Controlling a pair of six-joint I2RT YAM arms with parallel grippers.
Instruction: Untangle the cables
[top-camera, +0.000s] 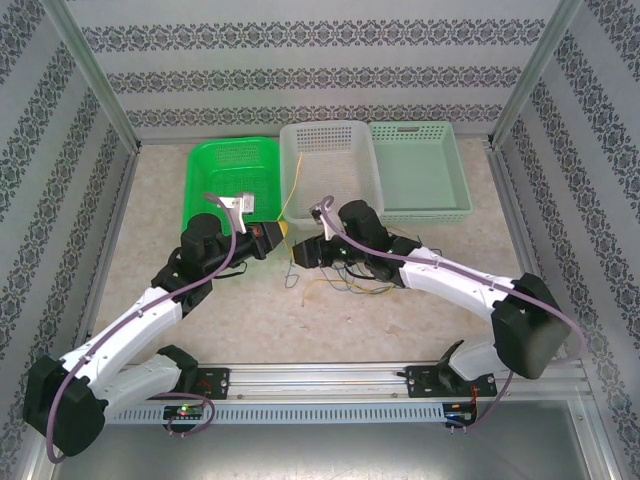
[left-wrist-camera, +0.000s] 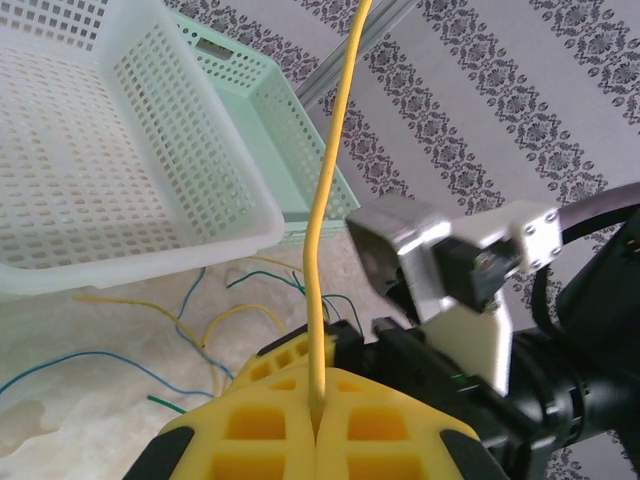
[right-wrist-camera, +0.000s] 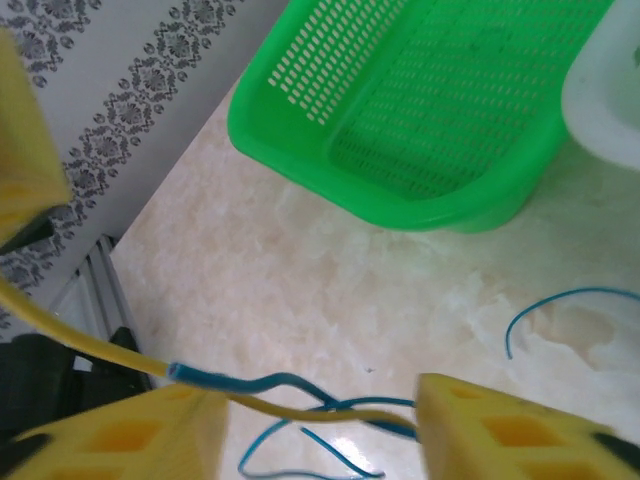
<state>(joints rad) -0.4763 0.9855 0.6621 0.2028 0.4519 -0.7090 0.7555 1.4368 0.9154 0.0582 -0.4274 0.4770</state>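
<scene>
Three containers line the back of the table (top-camera: 450, 250): a green basket (top-camera: 200, 190), a white basket (top-camera: 325, 128) and a mint tray (top-camera: 420, 127). The loose heap of cables (top-camera: 340, 282) lies on the tabletop under the right gripper and forearm, just short of the white basket.

Left gripper (left-wrist-camera: 318, 405) is pinched right together on the yellow cable (left-wrist-camera: 325, 200). That one rises out of the pads and runs off the top of the wrist view, so its far end is cut off. Right gripper (right-wrist-camera: 320, 425) has its fingers apart, with what looks like that same yellow cable and a blue cable (right-wrist-camera: 285, 382) crossing the gap. Nothing's clamped there as far as I can tell.

These wires look feather-light and springy, since they hold their curls. I'd guess the insulation is slick too, so I'd grab near a free end, away from the knot. Which strand crosses over which is too fine to make out from above, and the right arm covers part of the heap.
</scene>
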